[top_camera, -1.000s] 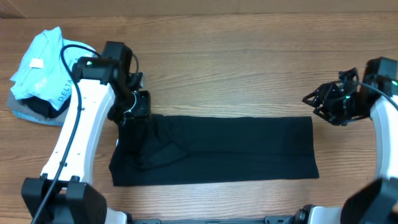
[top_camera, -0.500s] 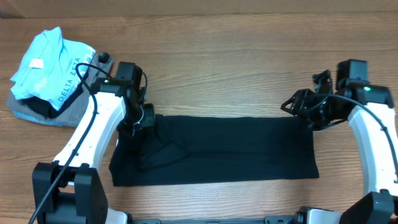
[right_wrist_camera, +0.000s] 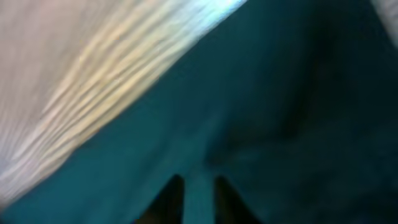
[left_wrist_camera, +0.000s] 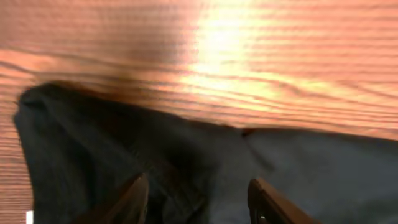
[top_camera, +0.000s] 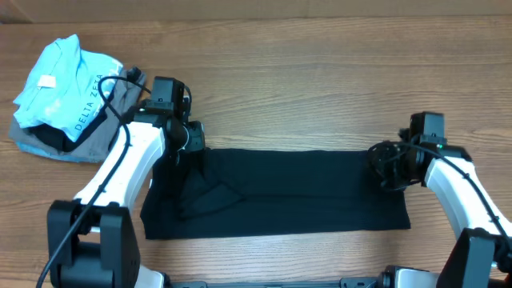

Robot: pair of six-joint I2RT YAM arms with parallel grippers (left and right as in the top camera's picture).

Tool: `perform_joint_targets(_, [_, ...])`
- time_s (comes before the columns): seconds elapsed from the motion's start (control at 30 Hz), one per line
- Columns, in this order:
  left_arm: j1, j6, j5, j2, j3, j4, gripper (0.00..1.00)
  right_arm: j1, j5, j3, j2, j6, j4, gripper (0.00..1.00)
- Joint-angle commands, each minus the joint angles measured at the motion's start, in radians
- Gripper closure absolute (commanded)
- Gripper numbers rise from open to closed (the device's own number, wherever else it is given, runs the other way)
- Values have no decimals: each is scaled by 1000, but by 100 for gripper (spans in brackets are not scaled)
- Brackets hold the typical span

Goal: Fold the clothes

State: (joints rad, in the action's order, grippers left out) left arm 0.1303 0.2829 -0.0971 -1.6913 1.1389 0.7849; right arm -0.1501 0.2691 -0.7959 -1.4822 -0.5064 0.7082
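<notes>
The black T-shirt (top_camera: 296,192) lies folded into a long flat band across the table's middle. My left gripper (top_camera: 186,152) is at its top left corner. In the left wrist view its fingers (left_wrist_camera: 198,193) are apart, with the dark cloth (left_wrist_camera: 311,168) under and between them. A small white speck (left_wrist_camera: 28,216) shows at that view's lower left edge. My right gripper (top_camera: 382,166) is at the shirt's top right corner. In the blurred right wrist view its fingers (right_wrist_camera: 199,193) are close together with a narrow strip of cloth (right_wrist_camera: 298,93) between them.
A light blue shirt lettered "DELTA ZETA" (top_camera: 56,84) lies on a grey folded garment (top_camera: 96,136) at the back left corner. Bare wooden table (top_camera: 320,80) runs behind the black shirt and to its right.
My right gripper moved left and down from beside the shirt onto its top right corner, and its fingers closed in. My left gripper shifted slightly right along the shirt's top left corner.
</notes>
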Motion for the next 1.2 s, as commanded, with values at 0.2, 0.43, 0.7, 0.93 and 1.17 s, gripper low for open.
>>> perform_joint_targets(0.2, [1, 1, -17, -56, -17, -7, 62, -3, -90, 204, -1, -177, -216, 89])
perform_joint_targets(0.43, [-8, -43, 29, -56, -18, 100, 96, -3, -116, 242, -1, -201, -231, 89])
perform_joint_targets(0.7, [-87, 19, 199, -46, -18, 301, 96, -3, -116, 242, -1, -201, -227, 89])
perform_joint_targets(0.93, [-161, 22, 164, -3, -14, 304, 72, -3, -115, 242, -1, -201, -220, 89])
perform_joint_targets(1.17, [-131, -160, -101, 113, -10, 280, 68, -2, -115, 242, -1, -201, -217, 89])
